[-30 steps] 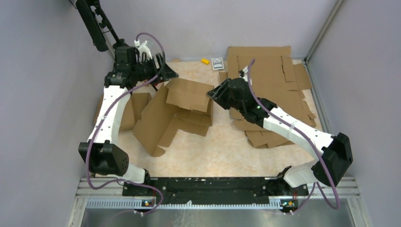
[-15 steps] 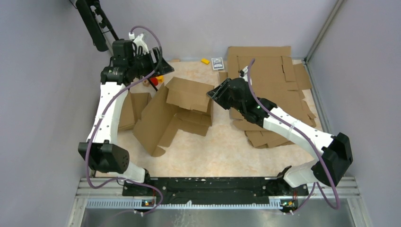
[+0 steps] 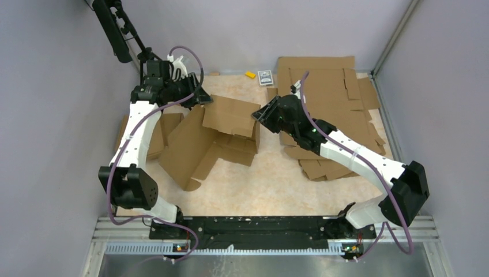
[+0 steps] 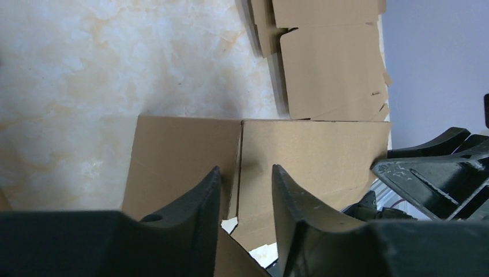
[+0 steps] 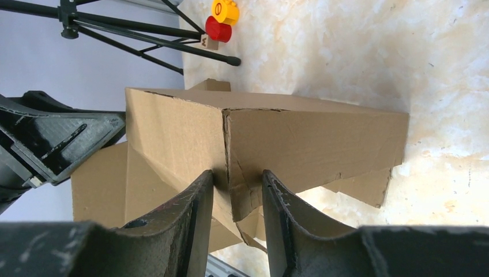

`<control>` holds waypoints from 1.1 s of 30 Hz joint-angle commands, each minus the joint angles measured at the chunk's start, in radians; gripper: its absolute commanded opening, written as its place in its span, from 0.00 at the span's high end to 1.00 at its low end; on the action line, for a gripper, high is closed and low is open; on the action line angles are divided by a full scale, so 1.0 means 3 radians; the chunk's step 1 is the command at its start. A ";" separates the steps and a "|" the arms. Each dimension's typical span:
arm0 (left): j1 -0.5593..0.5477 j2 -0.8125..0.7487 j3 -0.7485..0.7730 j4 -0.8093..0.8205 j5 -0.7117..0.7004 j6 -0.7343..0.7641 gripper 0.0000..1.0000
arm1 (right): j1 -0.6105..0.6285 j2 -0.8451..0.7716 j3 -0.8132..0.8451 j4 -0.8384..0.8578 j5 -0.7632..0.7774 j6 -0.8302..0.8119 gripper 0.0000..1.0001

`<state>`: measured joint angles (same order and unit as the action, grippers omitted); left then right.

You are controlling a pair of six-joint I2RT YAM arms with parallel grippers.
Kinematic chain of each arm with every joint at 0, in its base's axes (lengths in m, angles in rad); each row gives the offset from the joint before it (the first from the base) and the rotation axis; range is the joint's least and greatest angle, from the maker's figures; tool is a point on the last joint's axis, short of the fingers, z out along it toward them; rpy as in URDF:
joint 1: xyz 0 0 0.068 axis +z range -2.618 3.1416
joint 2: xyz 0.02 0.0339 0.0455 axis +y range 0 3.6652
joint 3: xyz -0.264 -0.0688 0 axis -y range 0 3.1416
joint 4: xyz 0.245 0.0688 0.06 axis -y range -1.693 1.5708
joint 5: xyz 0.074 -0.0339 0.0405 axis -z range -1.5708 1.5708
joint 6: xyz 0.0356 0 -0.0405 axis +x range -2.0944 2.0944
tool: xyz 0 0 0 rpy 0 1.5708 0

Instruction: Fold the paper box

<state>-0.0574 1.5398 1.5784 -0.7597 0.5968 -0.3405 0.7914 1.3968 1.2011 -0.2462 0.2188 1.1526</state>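
Note:
The paper box (image 3: 196, 144) lies half-formed at the table's middle, with one panel (image 3: 230, 114) raised. My right gripper (image 3: 258, 113) is at the raised panel's right corner. In the right wrist view its jaws (image 5: 237, 176) close on that folded corner (image 5: 242, 190) of the paper box (image 5: 311, 138). My left gripper (image 3: 199, 95) sits at the box's far left corner. In the left wrist view its jaws (image 4: 245, 171) stand apart over the slit between two panels of the paper box (image 4: 311, 150), and nothing is pinched.
A pile of slotted cardboard sheets (image 3: 328, 81) fills the back right, with more pieces (image 3: 323, 167) under my right arm. Smaller cardboard pieces (image 3: 164, 130) lie at the left. A yellow block (image 3: 249, 74), a small card pack (image 3: 265, 77) and a tripod (image 3: 115, 29) stand at the back.
My left gripper swung back-left, then returned to the box's far left corner, its jaws narrowing. The box's left panel shifted slightly. The right arm barely moved.

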 commanded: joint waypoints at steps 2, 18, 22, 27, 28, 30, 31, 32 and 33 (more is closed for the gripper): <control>-0.0100 -0.0037 -0.0065 -0.0050 0.0307 0.0010 0.68 | 0.0058 0.0056 0.0184 0.0161 -0.0105 -0.0048 0.65; -0.0219 -0.0198 -0.0136 -0.0158 0.0309 -0.0055 0.70 | 0.0262 -0.0231 0.0059 0.0000 0.0040 -0.0038 0.65; -0.0331 -0.0198 -0.0113 -0.0214 0.0260 -0.0054 0.70 | 0.0318 -0.0289 0.0058 -0.0066 0.0075 -0.0019 0.65; -0.0423 -0.0226 -0.0123 -0.0303 0.0218 -0.0009 0.69 | 0.0399 -0.0491 -0.0043 -0.0164 0.0123 0.0014 0.65; -0.0438 -0.0233 -0.0138 -0.0301 0.0223 0.0003 0.69 | 0.0422 -0.0532 -0.0049 -0.0196 0.0144 0.0000 0.65; -0.0455 -0.0225 -0.0156 -0.0298 0.0230 0.0026 0.68 | 0.0433 -0.0608 -0.0047 -0.0310 0.0185 -0.0051 0.65; -0.0461 -0.0213 -0.0156 -0.0296 0.0245 0.0050 0.68 | 0.0439 -0.0639 -0.0044 -0.0399 0.0216 -0.0115 0.65; -0.0474 -0.0196 -0.0160 -0.0281 0.0262 0.0073 0.67 | 0.0438 -0.0671 -0.0049 -0.0460 0.0255 -0.0176 0.65; -0.0484 -0.0174 -0.0158 -0.0266 0.0263 0.0096 0.66 | 0.0436 -0.0694 -0.0072 -0.0506 0.0298 -0.0253 0.65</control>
<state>-0.1696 1.4948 1.5513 -0.7723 0.6094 -0.3363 0.9047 1.2472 1.1770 -0.4091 0.2699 1.1347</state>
